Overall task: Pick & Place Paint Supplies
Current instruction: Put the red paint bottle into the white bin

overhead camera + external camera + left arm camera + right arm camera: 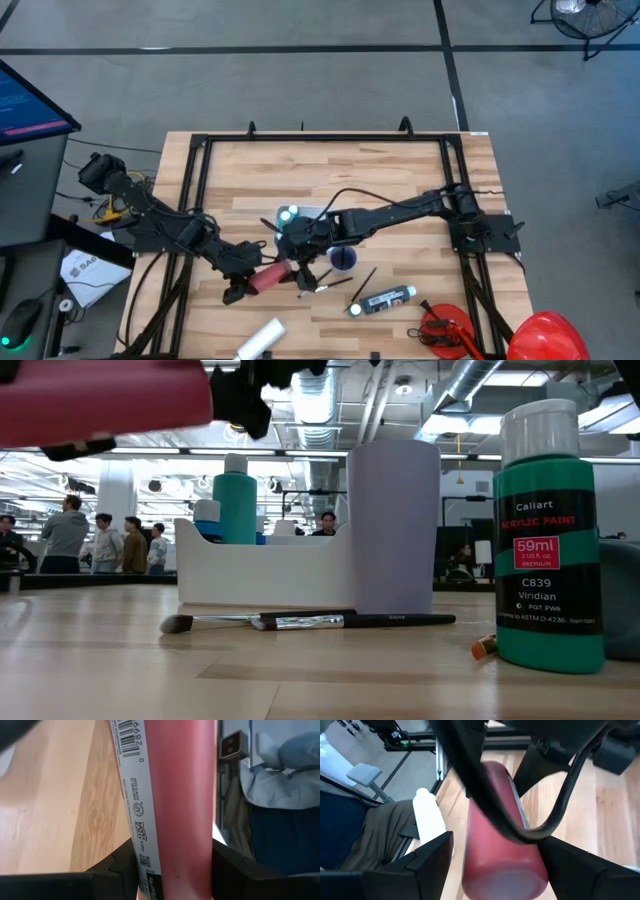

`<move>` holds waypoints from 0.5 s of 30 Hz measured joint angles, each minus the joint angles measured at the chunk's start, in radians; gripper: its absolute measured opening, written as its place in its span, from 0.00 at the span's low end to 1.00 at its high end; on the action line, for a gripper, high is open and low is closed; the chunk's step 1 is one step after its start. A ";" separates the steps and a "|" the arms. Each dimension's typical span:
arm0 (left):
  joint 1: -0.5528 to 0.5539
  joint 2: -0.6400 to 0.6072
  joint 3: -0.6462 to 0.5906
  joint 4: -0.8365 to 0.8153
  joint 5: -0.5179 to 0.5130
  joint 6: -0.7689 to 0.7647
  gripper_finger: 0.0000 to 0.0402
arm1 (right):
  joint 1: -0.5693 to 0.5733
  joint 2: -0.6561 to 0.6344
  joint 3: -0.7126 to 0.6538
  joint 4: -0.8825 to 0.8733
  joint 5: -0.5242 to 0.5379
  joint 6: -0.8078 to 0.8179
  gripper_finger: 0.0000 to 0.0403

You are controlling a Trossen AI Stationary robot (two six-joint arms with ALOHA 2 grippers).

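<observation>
A red paint tube [272, 276] with a white barcode strip hangs above the table near its middle front; in the low view the red tube [100, 400] is high at the left. My left gripper [252, 284] is shut on it. My right gripper [495, 852] comes from the right, open, its fingers on either side of the tube's other end [505, 880]. On the table lie a dark-handled brush [300, 622], a second brush [362, 280], a green bottle [545, 530] with a white cap, and a white bottle [262, 340]. My left gripper pinches the red tube between its two fingers [125, 867] at the tube's left end [175, 870]. The fingers come from the table's left, slanting down, and lie along the tube, which sticks out ahead of them. The tube is lifted clear of the table. My right gripper: I cannot tell whether its fingers touch the tube.
A white caddy [260, 565] with teal bottles [235, 505] stands just behind the grippers, a purple cup [343, 258] beside it. A red tool [445, 330] and a red dome [545, 335] are at the front right. A black cable [485, 795] crosses over the tube.
</observation>
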 joint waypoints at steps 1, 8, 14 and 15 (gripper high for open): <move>0.000 0.009 0.000 0.001 0.002 -0.005 0.41 | 0.000 0.002 0.000 -0.004 -0.003 0.004 0.69; 0.002 0.015 -0.001 0.024 0.013 0.001 0.41 | 0.008 0.002 0.000 -0.007 -0.020 0.018 0.69; 0.004 -0.006 -0.001 0.053 -0.003 0.015 0.41 | 0.008 0.001 0.000 -0.009 -0.025 0.015 0.69; 0.005 -0.006 -0.001 0.053 -0.007 0.015 0.41 | 0.008 0.001 0.000 -0.007 -0.025 0.014 0.69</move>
